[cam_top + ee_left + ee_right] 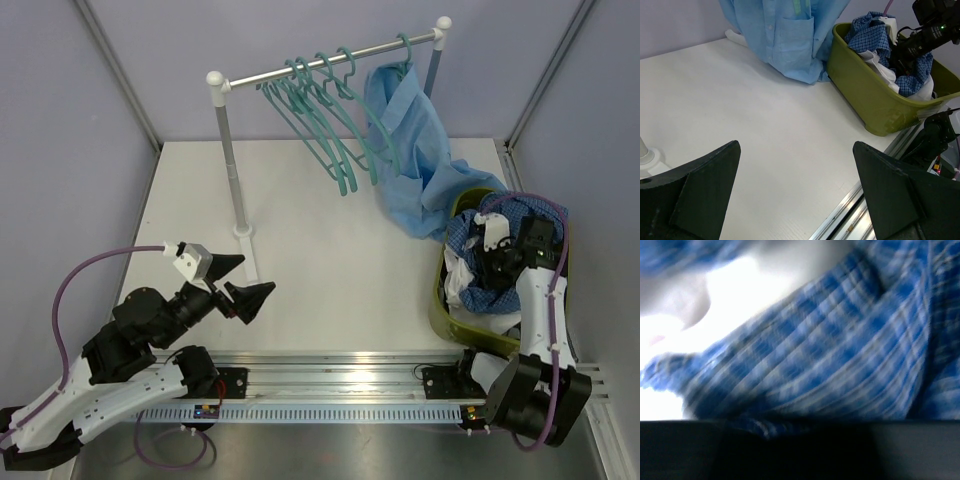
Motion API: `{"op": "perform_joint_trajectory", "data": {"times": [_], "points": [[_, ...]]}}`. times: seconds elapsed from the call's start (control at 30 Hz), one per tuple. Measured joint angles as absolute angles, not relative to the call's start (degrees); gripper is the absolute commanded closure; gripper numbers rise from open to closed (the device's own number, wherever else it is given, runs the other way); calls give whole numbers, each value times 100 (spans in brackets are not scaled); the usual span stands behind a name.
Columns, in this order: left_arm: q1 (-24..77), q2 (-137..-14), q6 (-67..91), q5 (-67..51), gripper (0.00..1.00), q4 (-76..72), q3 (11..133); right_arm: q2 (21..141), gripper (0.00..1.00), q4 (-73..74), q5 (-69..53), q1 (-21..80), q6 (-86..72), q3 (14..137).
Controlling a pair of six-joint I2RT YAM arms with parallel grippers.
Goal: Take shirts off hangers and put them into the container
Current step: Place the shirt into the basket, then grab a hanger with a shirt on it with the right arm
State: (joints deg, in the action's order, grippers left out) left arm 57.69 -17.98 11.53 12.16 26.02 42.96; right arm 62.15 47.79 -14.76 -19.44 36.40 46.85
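Olive-green plastic basket (438,288) sits on the right side of the table (330,250), long axis running from the near edge toward the back, slightly tilted, open side up. Inside it, the dark blue check shirt (462,236) lies crumpled on top, bunched over the basket's far end and middle. The white shirt (458,278) is under it, showing at the basket's left wall. Light blue shirt (405,130) is not in the basket yet. It hangs collar-up, long axis vertical, on a teal hanger (404,45) at the end of the rail (330,62) nearest the basket, behind it. Its hem drapes onto the table and touches the basket's far left corner, chest pocket facing the left wrist camera. Four bare hangers (345,183) hang on the same rail, farther from the basket, hooks up, bodies slanting down. Right arm (545,310) rises from just in front of the basket and bends over its right rim, wrist pitched down. Right gripper (492,265) is sunk into the check cloth inside the basket; its wrist view is only blurred check fabric pressed close, so cannot tell if the jaws are spread or pinching. Left arm (130,340) is folded low, well left of the basket, forearm roughly level. Left gripper (243,283) is above bare table, aimed toward the basket, fingers (700,192) spread wide, holding nothing.
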Motion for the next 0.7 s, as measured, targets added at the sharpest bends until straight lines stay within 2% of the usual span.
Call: {"op": "perform_joint_trajectory", "data": {"times": [0.03,0.17,0.27,0.43,0.57,0.7], "points": [[5769,-1798,1146,1216,1,2598,4292,6093,43,4836,-1616,-1970,3723,4681],[5769,-1800,1116,1216,1,2576,4252,5533,27,5408,-1951,-1986,3977,4998],[5769,-1800,1079,1214,1,2552,4252,5505,17,5907,-1962,-1992,4117,5885],[5769,-1798,1033,1208,1,2488,4252,5686,11,6333,-1962,-1994,4224,7430],[5769,-1793,1028,1205,1,2440,4252,5940,10,6630,-2158,-1994,4213,8230],[5769,-1763,1031,1208,1,2405,4252,6554,12,6775,-3017,-1994,3839,9096]]}}
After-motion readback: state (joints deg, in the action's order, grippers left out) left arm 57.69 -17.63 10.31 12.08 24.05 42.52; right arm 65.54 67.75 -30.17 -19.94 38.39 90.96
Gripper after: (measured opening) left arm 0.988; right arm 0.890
